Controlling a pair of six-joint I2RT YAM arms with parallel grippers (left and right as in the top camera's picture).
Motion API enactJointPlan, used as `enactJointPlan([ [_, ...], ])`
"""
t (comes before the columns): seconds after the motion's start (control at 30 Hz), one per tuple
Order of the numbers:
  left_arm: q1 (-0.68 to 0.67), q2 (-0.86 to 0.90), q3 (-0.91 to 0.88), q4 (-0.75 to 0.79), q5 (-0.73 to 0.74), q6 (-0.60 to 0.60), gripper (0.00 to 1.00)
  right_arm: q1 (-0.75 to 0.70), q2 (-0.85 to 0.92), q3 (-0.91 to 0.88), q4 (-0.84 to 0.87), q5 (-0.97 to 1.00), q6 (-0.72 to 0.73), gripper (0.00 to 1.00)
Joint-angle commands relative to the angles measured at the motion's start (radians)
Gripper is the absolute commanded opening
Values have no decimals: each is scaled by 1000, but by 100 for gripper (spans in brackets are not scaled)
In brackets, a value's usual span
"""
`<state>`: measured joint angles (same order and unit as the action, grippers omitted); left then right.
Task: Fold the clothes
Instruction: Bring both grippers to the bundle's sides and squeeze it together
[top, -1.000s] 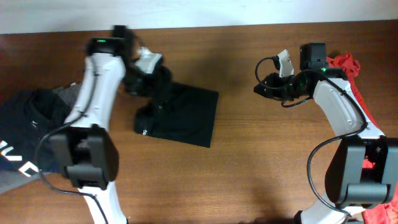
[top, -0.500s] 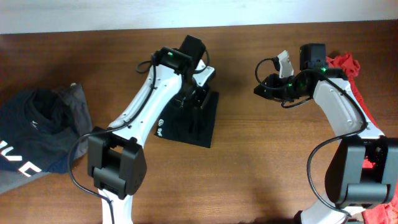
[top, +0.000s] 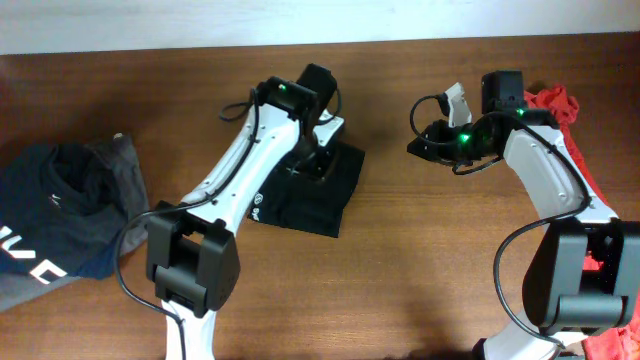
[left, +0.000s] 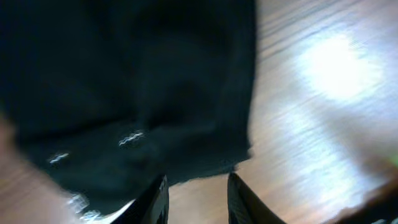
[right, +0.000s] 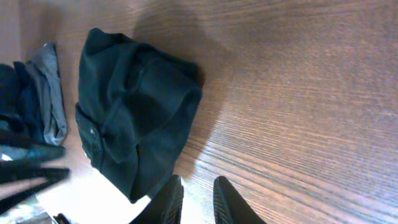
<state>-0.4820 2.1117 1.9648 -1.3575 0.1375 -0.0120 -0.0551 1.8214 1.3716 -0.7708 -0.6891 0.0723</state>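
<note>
A black garment (top: 310, 205) lies folded into a compact block at the table's middle, with a small round white logo (top: 258, 200) at its left edge. My left gripper (top: 320, 163) hovers over its upper right part. In the left wrist view the black garment (left: 124, 81) fills the upper left, and the left gripper (left: 198, 202) stands open over bare wood just off the cloth's hem. My right gripper (top: 418, 143) hangs to the right, apart from the cloth. The right wrist view shows the black garment (right: 137, 106) ahead of the right gripper (right: 196, 202), whose fingers are narrowly parted and empty.
A heap of dark blue and grey clothes (top: 60, 220) lies at the left edge, also seen as the heap (right: 37, 93) in the right wrist view. Red fabric (top: 560, 105) sits behind the right arm. The wooden table (top: 420, 260) runs bare in front.
The left arm swung from the garment's left side across to its right, carrying a fold over, and its gripper opened and let the cloth go. The right arm stayed put.
</note>
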Motion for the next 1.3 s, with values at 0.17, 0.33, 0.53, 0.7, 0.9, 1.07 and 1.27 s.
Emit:
enactJointPlan([
  [0.17,169,-5,49,-14,-72,12,46,138,-34,7,-4,-57,-77,24],
  [0.33,214,14,-46,15,80,91,46,277,-31,6,-43,28,-76,47],
  [0.53,216,16,-205,159,114,119,47,389,-29,-1,-112,255,-31,48],
  [0.7,216,16,-327,290,114,118,47,418,-3,-26,-100,275,-149,48],
  [0.9,216,16,-370,341,114,118,47,438,65,-37,-101,183,-294,48],
  [1.07,216,16,-370,347,114,118,47,461,99,-37,-85,98,-390,50],
  [1.27,216,16,-370,347,114,118,47,491,103,-38,-101,41,-437,50],
])
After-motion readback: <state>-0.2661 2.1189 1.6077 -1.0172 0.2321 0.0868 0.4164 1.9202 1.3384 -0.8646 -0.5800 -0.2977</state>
